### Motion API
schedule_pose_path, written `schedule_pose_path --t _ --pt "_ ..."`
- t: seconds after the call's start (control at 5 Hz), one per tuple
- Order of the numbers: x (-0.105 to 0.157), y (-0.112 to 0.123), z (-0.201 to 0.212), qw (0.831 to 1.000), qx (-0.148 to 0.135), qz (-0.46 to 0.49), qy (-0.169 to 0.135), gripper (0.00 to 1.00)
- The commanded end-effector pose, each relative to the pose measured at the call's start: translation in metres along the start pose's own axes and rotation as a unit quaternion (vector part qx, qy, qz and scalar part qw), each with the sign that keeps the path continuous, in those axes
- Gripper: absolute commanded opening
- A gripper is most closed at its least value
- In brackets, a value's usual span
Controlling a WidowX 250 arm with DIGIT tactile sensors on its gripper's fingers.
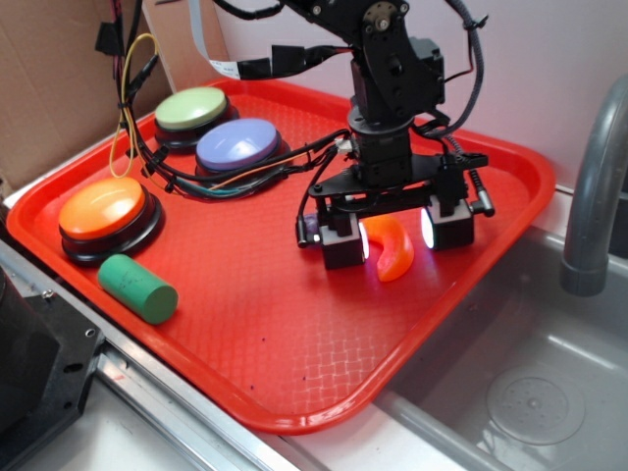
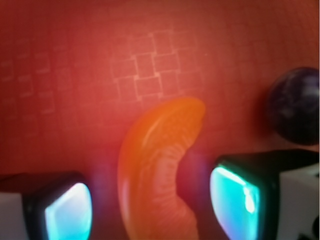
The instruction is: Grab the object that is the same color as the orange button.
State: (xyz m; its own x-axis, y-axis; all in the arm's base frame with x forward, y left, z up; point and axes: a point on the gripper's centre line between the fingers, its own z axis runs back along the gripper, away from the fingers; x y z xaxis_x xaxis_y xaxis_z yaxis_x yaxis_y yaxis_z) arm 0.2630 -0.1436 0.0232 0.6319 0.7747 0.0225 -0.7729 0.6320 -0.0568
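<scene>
The object, a small orange crescent wedge (image 1: 394, 249) (image 2: 157, 165), lies on the red tray (image 1: 294, 334) right of centre. My gripper (image 1: 394, 235) (image 2: 150, 205) is lowered over it, open, with one glowing pad on each side of the wedge and a gap between each pad and the piece. The orange button (image 1: 102, 208), domed with a black base, stands at the tray's left side, well away from the gripper.
A green button (image 1: 191, 108) and a purple button (image 1: 238, 145) stand at the back left, with cables running across the tray. A green cylinder (image 1: 137, 288) lies near the front left. A purple ball (image 2: 295, 105) sits beside the gripper. A sink (image 1: 530, 392) and grey faucet (image 1: 594, 196) are to the right.
</scene>
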Motion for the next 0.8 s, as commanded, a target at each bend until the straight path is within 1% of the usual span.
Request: schedule_pose_path --t 0.0,0.2,0.6 --pt "0.0151 -0.0041 0.0034 1.000 -0.022 0.004 0.007 0.05" --pt "0.0209 -0.0035 0.0027 0.999 -0.024 0.015 0.017 0.00" --pt "0.0173 -0.0032 0.0033 1.000 -0.024 -0.009 0.015 0.00"
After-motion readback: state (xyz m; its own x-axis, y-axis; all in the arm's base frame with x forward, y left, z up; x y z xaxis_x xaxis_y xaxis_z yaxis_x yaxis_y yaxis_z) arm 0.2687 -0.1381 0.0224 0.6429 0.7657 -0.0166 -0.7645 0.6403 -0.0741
